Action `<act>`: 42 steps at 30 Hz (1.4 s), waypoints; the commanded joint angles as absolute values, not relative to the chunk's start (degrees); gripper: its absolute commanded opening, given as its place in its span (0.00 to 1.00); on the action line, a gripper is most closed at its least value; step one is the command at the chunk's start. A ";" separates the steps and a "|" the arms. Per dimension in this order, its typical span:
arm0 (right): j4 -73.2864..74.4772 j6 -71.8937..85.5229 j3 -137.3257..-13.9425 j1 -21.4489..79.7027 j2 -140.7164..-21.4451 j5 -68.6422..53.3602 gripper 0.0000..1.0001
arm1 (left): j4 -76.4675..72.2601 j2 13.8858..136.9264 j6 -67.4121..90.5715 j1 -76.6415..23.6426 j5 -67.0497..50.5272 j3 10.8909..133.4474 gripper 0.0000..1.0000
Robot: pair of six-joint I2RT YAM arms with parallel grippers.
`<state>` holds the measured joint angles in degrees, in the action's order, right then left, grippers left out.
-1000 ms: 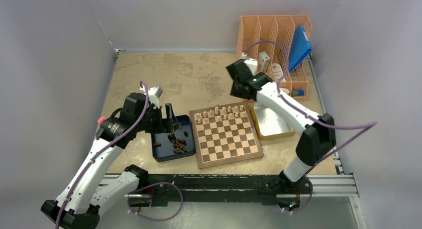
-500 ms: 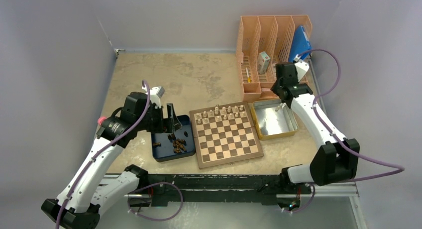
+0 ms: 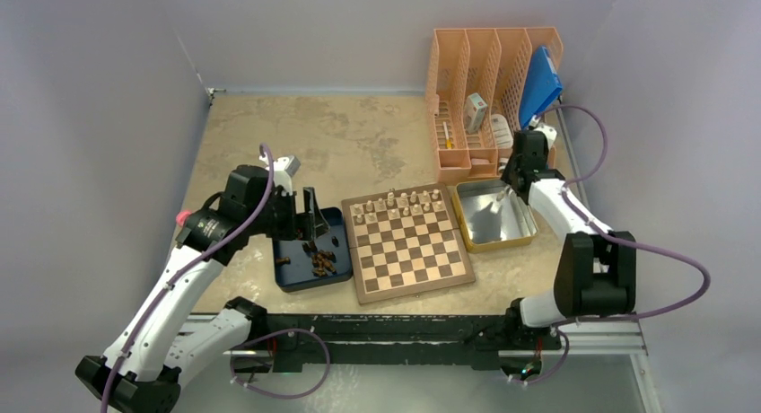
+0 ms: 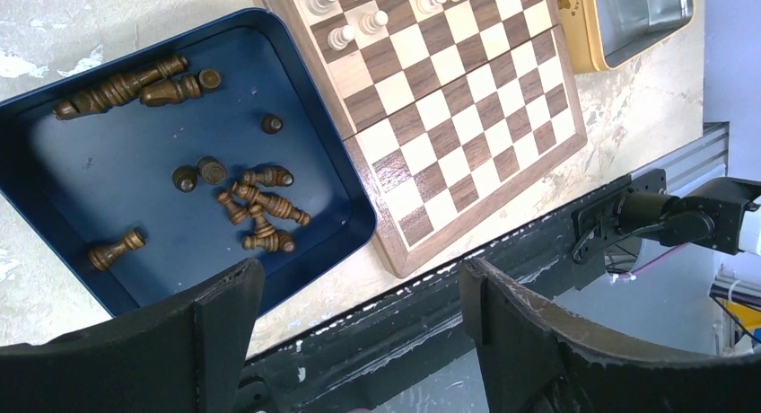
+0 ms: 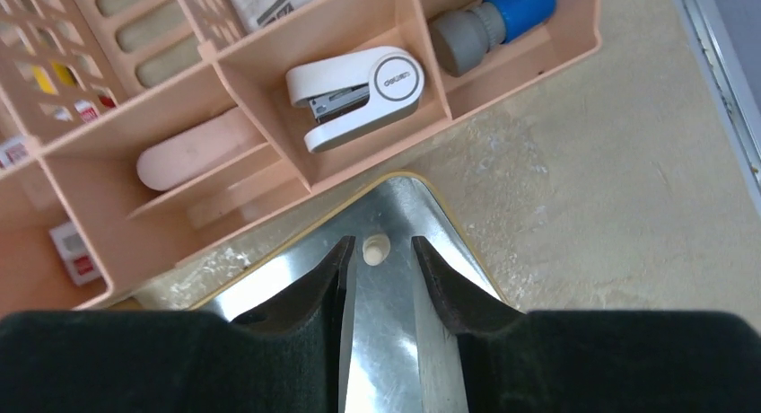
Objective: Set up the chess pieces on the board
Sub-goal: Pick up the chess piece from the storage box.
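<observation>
We had most pale wooden chessmen (image 3: 397, 200) on checkered wooden board's (image 3: 422, 262) far edge | dark brown chessmen (image 4: 260, 211) unplaced | left gripper (image 4: 359, 283) wide | right gripper (image 5: 380, 248) narrowly parted

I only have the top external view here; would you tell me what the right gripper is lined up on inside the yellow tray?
Observer: On the right wrist view, one pale piece sits on bare metal near a corner of the yellow tray, between the open tips of the right gripper, with a gap on each side.
Operator: Thank you. Is the left gripper carrying anything?
Observer: No. The left wrist view shows the left gripper wide open and empty above the blue tray.
Operator: And how are the dark pieces lying?
Observer: The dark pieces are scattered loose in that tray, most on their sides.
</observation>
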<state>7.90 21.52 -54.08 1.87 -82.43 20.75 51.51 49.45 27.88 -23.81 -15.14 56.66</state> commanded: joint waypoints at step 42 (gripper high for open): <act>-4.67 -4.22 -50.43 1.76 -90.84 11.71 0.32 | 50.89 50.39 25.66 -24.05 -15.47 58.18 0.81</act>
